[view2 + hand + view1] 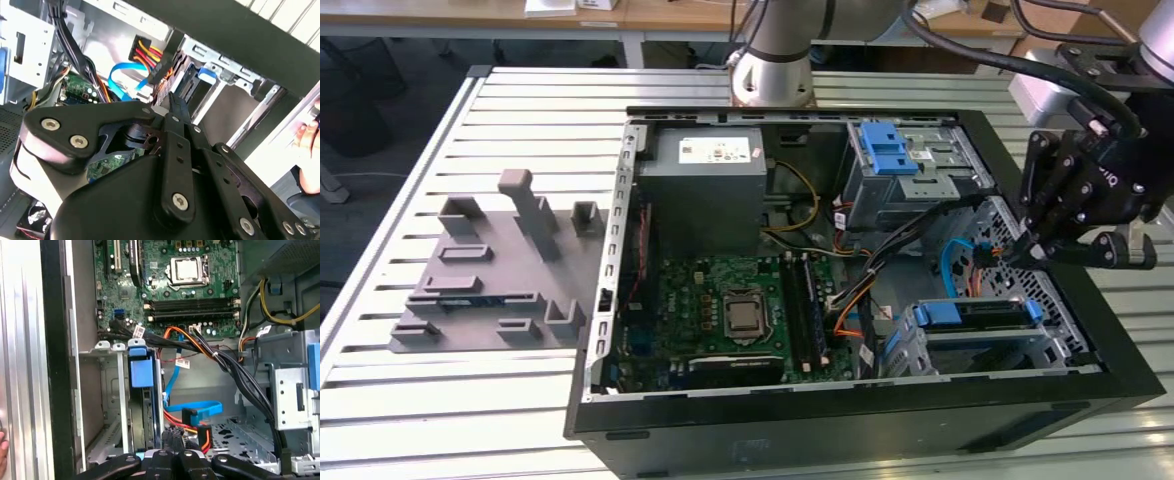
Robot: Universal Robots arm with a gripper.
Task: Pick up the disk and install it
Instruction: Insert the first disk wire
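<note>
An open black computer case (854,425) lies on the slatted metal bench (440,400). Inside it are a green motherboard (720,310), a grey power supply (707,180) with a white sticker, and orange and blue cables (197,412). A grey slotted stand (494,270) lies at the exterior view's left, beside the case

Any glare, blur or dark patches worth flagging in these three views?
Exterior view: even light, glare on the slatted table. Second wrist view: the hand up close looks soft, and bright background washes out beyond the case. First wrist view: fairly sharp on the motherboard, with the bay around the disk shadowed.
</note>
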